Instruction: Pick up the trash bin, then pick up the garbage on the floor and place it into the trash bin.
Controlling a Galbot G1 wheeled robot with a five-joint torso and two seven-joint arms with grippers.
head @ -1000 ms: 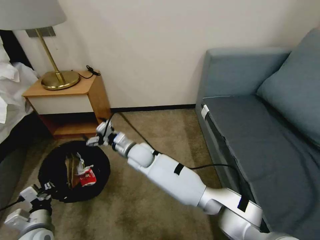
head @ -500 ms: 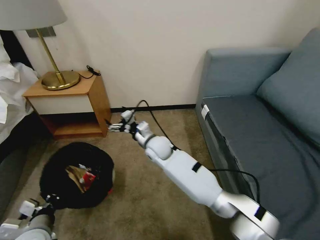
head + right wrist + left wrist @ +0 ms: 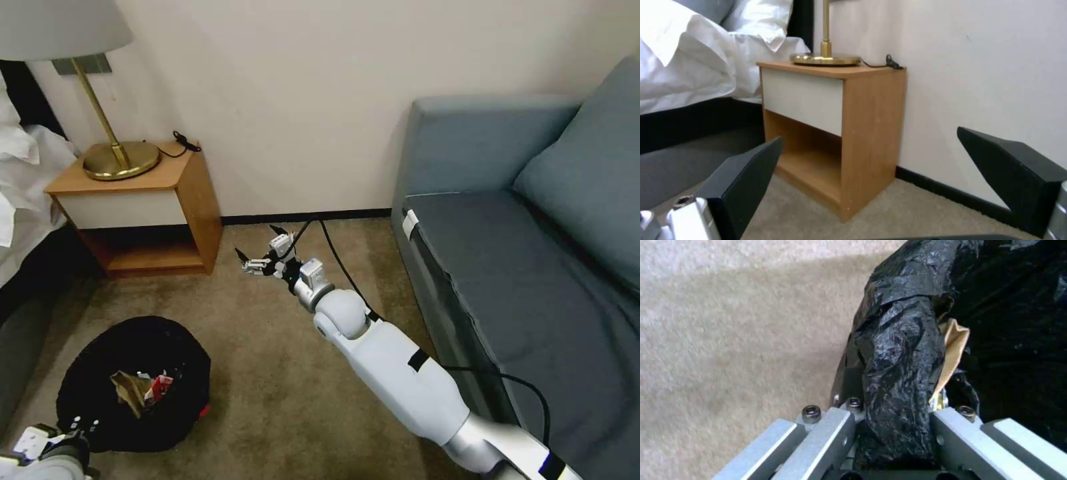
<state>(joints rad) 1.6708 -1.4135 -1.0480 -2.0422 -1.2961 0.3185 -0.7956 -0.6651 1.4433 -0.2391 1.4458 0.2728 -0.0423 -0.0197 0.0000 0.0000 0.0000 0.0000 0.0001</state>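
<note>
Left gripper (image 3: 893, 440): lower left of the head view, at the near rim of the bin; in the left wrist view its jaws are clamped on a bunched fold of the black bag liner (image 3: 902, 373).
Trash bin (image 3: 87, 413): lower left of the head view, on the carpet (image 3: 267, 373), its mouth facing up and draped in the black bag.
Garbage (image 3: 140, 388): inside the bin, a tan paper bag with a red-white packet just beside it; other pieces cannot be told apart.
Right gripper (image 3: 257, 261): centre of the head view, above bare carpet, well apart from the bin; jaws spread wide and holding nothing, pointing toward the nightstand.
Nightstand (image 3: 143, 200): upper left of the head view, against the wall, carrying a brass lamp (image 3: 117, 157).
Sofa (image 3: 533, 253): right side of the head view, blue-grey, against the wall.
</note>
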